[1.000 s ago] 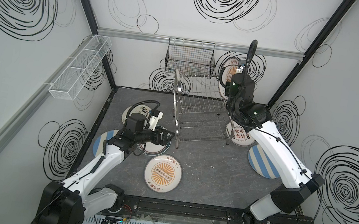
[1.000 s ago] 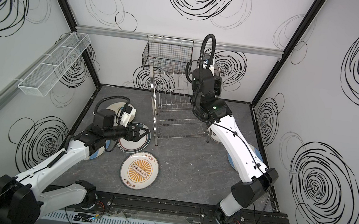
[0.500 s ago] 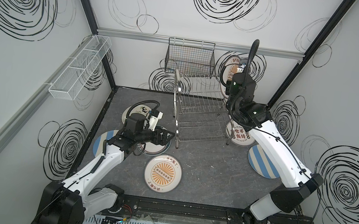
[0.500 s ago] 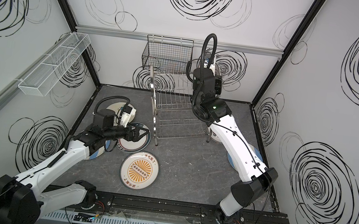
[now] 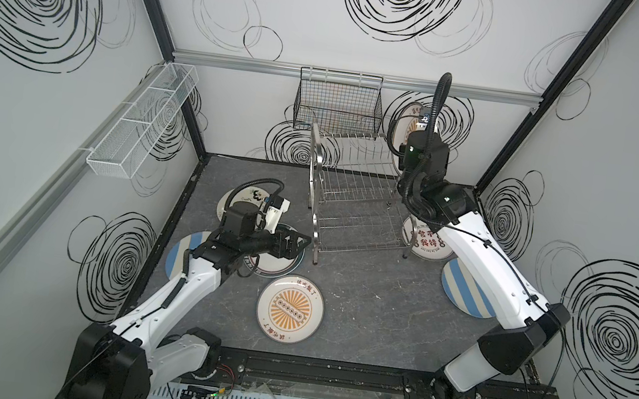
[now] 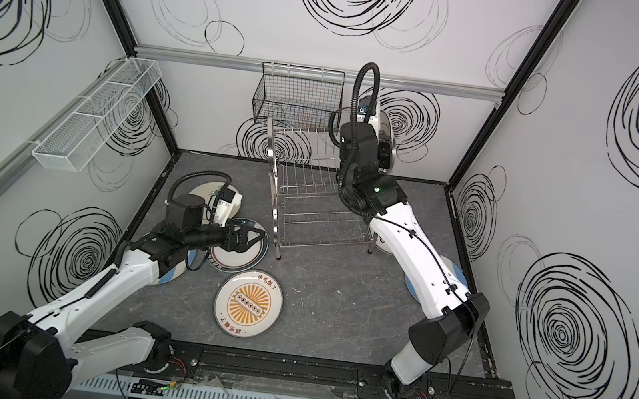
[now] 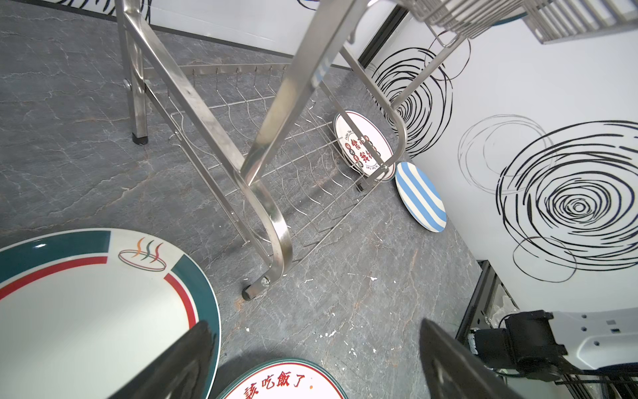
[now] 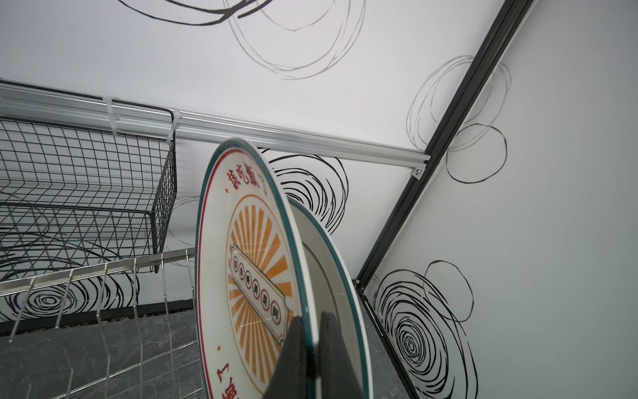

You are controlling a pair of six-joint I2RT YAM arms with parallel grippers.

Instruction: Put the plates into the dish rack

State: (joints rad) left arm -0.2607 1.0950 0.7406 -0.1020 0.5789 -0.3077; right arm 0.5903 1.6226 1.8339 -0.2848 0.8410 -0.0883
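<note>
Pinching the rim of an orange sunburst plate [image 8: 255,262] between nearly closed jaws, the right gripper [image 8: 311,319] is holding it upright on its edge, raised above the floor [image 5: 359,298]. Reading a top view as a clock with the back wall [image 5: 291,16] at 12, this plate is hanging at about 1 o'clock, over the right end of the dish rack [image 5: 356,197], which is standing at 12 o'clock. Whether the plate is touching the upper wires, I cannot tell.

The left gripper [image 5: 303,244] is hovering at 9 o'clock with its jaws wide and holding nothing. It is over the edge of a teal rim plate [image 7: 86,311], which is lying flat near the rack's front left foot. A second sunburst plate [image 5: 290,310] is lying at 7 o'clock, a striped plate [image 5: 462,295] at 3 o'clock, and a plate with red characters [image 5: 425,244] at 2 o'clock, beside the rack's right foot.
</note>
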